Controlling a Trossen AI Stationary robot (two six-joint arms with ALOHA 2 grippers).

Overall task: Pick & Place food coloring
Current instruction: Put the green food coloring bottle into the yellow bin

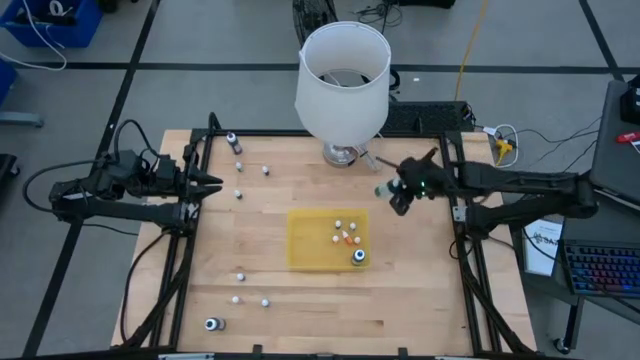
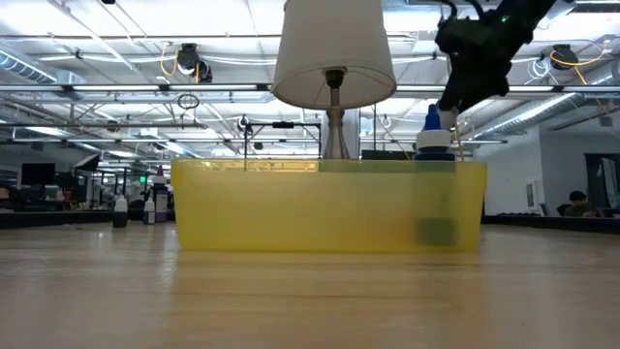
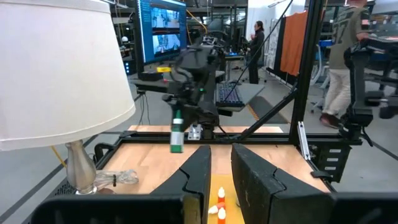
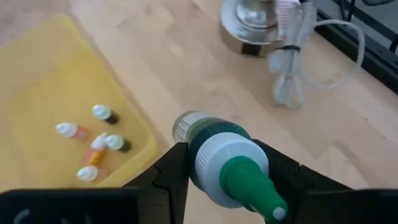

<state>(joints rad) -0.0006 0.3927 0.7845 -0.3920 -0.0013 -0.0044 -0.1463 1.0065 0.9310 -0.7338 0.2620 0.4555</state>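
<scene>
My right gripper (image 1: 393, 192) hangs above the table between the lamp base and the yellow tray (image 1: 300, 250), shut on a small green food coloring bottle (image 4: 214, 134) with a white collar and green tip. In the low view this bottle (image 2: 434, 134) shows above the tray's far wall (image 2: 329, 208). Several tiny bottles (image 1: 347, 237) lie in the tray, and one dark bottle with a round top (image 1: 358, 257) stands at its near right corner. More bottles (image 1: 238, 195) are scattered on the wood. My left gripper (image 1: 212, 184) waits at the table's left edge, narrowly open. My right gripper pinches the green bottle between its two fingers (image 4: 171, 177) at the white cap collar (image 4: 208, 165), coming from above and pointing down. The bottle is tilted and lifted clear, its green body (image 3: 177, 138) hanging below the fingers.
A lamp with a big white shade (image 1: 342, 75) and a metal base (image 1: 342, 154) stands at the table's far edge, its bundled cord (image 4: 287, 68) beside the base. Loose bottles lie at the far left (image 1: 233, 141) and near left (image 1: 212, 323). People stand in the room beyond.
</scene>
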